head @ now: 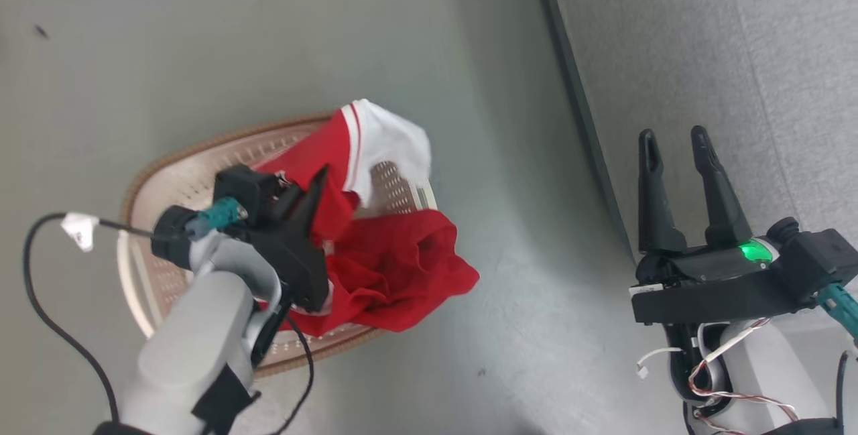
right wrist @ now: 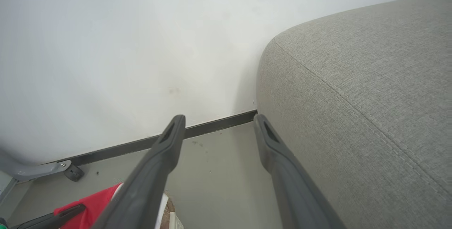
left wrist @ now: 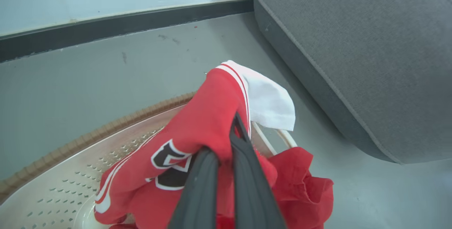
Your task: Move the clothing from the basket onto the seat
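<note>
While left claw [left wrist: 226, 144] pinches clothing [left wrist: 197, 123], emblem [left wrist: 166, 158] illegible.

The clothing [head: 395, 267] hides part of the basket [head: 194, 177]; the seat [head: 704, 53] runs off-frame.

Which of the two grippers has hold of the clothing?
The left gripper: it is shut on the red clothing over the basket. The right gripper stands open and empty near the seat.
</note>
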You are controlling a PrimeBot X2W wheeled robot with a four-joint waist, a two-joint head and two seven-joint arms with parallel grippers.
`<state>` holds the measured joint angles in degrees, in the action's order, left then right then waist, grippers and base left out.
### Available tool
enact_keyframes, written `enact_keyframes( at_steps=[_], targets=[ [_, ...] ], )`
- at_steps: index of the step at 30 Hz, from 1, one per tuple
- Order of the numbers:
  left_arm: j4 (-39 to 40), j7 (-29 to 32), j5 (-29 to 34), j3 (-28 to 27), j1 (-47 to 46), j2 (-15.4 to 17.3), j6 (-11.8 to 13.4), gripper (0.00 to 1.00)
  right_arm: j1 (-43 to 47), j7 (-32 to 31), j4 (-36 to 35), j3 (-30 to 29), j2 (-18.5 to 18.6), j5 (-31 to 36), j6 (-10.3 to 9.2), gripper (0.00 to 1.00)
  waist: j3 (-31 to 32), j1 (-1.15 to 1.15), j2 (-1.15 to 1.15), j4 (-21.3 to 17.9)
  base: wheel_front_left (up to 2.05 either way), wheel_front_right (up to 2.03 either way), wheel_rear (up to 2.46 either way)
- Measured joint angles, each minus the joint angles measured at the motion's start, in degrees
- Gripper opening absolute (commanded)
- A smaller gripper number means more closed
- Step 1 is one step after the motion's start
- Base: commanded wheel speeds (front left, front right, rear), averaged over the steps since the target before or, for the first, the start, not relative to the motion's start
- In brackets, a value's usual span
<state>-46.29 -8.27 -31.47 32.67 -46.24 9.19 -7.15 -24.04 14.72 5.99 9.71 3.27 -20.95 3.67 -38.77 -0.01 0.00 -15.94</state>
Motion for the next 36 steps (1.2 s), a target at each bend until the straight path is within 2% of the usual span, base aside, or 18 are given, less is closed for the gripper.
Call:
enact_keyframes(
  at_steps=[6, 13, 19, 23, 36],
  targets=[
    [5.42, -3.09, -3.03, 3.07, 3.72, 1.58, 0.0, 0.0, 0.03, -0.01, 1.92, -0.91, 1.01, 0.32, 0.78, 1.0, 4.79, 0.0, 0.0, 1.51, 0.0, 0.0, 0.0],
    [11.73, -4.52, -7.71, 4.1, 7.54, 2.99, 0.0, 0.0, 0.93, 0.0, 4.57, -1.31, 1.99, 0.31, 1.49, 1.0, 10.55, 0.01, 0.0, 3.59, 0.0, 0.0, 0.0],
    [16.41, -5.01, -8.67, 5.43, 8.08, 3.46, 0.0, 0.0, 2.51, 0.0, 7.33, -1.29, 2.61, -0.03, 2.31, 1.0, 15.62, 0.0, 0.0, 5.56, 0.0, 0.0, 0.0],
    [18.22, -5.03, -10.43, 5.6, 8.51, 3.72, 0.0, 0.0, 3.47, 0.0, 8.83, 0.3, 2.49, -0.29, 2.55, 1.0, 19.03, 0.0, 0.0, 6.8, 0.0, 0.0, 0.0],
    [20.89, -4.91, -10.7, 6.2, 9.51, 3.47, 0.0, 0.0, 8.16, -0.01, 11.76, 7.37, 2.11, -2.01, 3.39, 1.0, 29.47, 0.0, 0.0, 10.08, 0.0, 0.0, 0.0]
  ],
)
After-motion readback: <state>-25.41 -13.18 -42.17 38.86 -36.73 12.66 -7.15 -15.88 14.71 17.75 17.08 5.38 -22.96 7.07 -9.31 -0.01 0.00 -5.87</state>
